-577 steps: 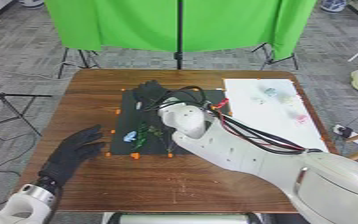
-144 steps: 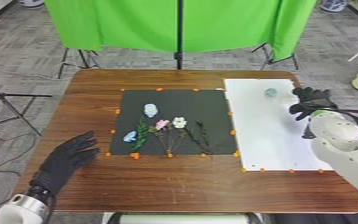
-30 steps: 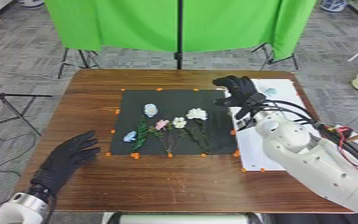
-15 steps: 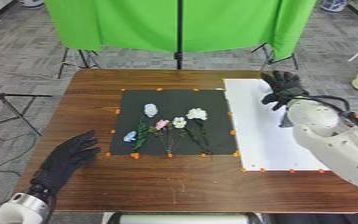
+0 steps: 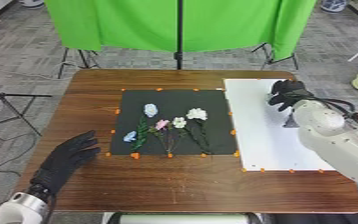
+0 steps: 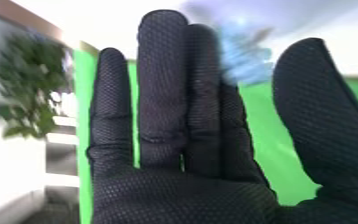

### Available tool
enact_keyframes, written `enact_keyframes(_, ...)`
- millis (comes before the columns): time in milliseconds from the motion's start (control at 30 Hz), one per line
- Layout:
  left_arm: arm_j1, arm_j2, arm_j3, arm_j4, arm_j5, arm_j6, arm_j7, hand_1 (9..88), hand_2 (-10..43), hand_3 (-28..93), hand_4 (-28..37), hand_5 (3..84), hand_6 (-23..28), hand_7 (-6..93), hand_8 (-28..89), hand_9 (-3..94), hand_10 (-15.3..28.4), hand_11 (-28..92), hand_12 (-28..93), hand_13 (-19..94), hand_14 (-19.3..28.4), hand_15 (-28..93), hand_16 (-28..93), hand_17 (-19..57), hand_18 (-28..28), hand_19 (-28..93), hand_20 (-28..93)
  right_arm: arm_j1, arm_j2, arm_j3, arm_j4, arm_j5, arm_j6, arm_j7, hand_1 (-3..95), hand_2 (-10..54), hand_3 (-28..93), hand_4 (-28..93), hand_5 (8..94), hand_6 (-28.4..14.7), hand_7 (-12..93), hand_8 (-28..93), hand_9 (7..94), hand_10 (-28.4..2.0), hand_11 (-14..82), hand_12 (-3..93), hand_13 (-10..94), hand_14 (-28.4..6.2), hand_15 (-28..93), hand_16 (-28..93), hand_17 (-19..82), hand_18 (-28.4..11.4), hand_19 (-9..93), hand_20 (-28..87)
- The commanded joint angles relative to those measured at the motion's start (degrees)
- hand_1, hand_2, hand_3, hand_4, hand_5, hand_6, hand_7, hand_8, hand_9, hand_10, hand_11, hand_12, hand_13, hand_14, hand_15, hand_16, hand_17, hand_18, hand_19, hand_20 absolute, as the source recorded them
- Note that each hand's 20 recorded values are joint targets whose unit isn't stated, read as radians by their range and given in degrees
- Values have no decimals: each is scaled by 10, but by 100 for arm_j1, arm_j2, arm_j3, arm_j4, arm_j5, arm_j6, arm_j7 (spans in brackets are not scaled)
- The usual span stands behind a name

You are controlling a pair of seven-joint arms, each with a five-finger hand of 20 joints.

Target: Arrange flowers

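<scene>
R hand (image 5: 291, 91) just swung over to upper right of frame, fingers straight, thumb spread, no pinch rn; blue flower (image 6: 244, 55) shows btwn fingers n thumb, so prob lining up a grab.

Tbl (image 5: 171, 187) smooth wd; drape (image 5: 127, 27) matt cloth; R robot hand (image 5: 288, 94) textured matt fabric.

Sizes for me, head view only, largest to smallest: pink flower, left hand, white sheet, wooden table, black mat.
Wooden table
White sheet and black mat: too alike to rank
Left hand
Pink flower
</scene>
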Motion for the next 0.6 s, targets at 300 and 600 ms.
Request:
enact_keyframes(300,88,107,-107,-2,47,-6,122,241,10,701,-283,314,54,169,-103,273,120,230,137,211,135,467,-45,-117,207,528,29,-358,-97,54,-292,-854,1583,-259,481,-95,832,-283,811,41,308,-70,937,-25,255,328,914,9,474,256,345,-105,701,252)
enact_keyframes(600,-56,205,-132,-14,29,24,119,241,9,702,-283,313,53,170,-103,272,120,227,137,211,135,467,-45,-117,207,528,29,-725,-55,386,-786,-1213,1236,-1,243,-94,913,-283,464,0,401,-249,527,-99,480,230,576,-47,639,188,253,-150,701,335)
